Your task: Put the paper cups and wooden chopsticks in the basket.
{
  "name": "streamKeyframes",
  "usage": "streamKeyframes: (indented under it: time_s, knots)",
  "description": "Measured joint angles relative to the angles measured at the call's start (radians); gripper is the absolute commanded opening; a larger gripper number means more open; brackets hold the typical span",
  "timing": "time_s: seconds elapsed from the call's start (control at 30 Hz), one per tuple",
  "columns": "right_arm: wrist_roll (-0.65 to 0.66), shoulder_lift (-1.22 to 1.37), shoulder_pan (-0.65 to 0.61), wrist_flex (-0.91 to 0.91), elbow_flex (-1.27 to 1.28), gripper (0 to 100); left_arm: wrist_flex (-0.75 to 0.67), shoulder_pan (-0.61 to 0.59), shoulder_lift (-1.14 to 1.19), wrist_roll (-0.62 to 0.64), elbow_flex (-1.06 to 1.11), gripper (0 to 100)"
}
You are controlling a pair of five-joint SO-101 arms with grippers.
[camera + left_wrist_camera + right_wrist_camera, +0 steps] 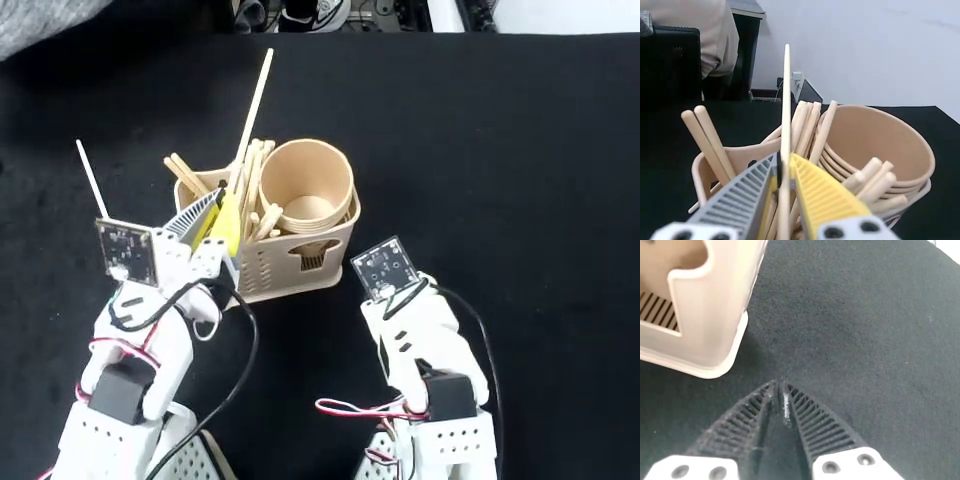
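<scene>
A long, pale wooden chopstick (786, 100) is pinched between the grey and yellow fingers of the left gripper (782, 165), which are drawn in narrow around it. The stick is held nearly upright, and its upper end is seen rising well above the rim in the high view (255, 100). Its lower end is lost among the contents of the cream slotted plastic basket (290, 265), so it cannot be told whether it rests on the bottom.

Beside it, a bundle of other wooden chopsticks (707, 140) is already leaned inside the basket, and a nested stack of tan paper cups (875, 140) is seated in the other half.

The right gripper (781, 390) is held low, just beside a corner of the basket (705, 315), with its fingers pressed together on nothing.

No loose cup, but one loose chopstick, is seen on the black cloth-covered table (500, 150). The task is therefore judged almost complete: only the release of the held stick and the placing of the loose one appear to be left.
</scene>
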Motion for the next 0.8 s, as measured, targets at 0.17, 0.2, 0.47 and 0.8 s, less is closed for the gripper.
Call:
streamKeyframes:
  time_s: [0.17,0.2,0.47,0.8]
  knots:
    - [0.0,0.0,0.0,0.0,0.0,1.2,-0.011,0.0,-0.008,0.0,0.034,4]
    - [0.0,0.0,0.0,0.0,0.0,1.2,-0.011,0.0,-0.008,-0.002,0.035,4]
    - [0.0,0.0,0.0,0.0,0.0,1.2,0.026,0.0,-0.008,-0.002,0.028,15]
    - [0.0,0.0,0.0,0.0,0.0,1.2,0.242,-0.002,-0.008,-0.002,-0.095,19]
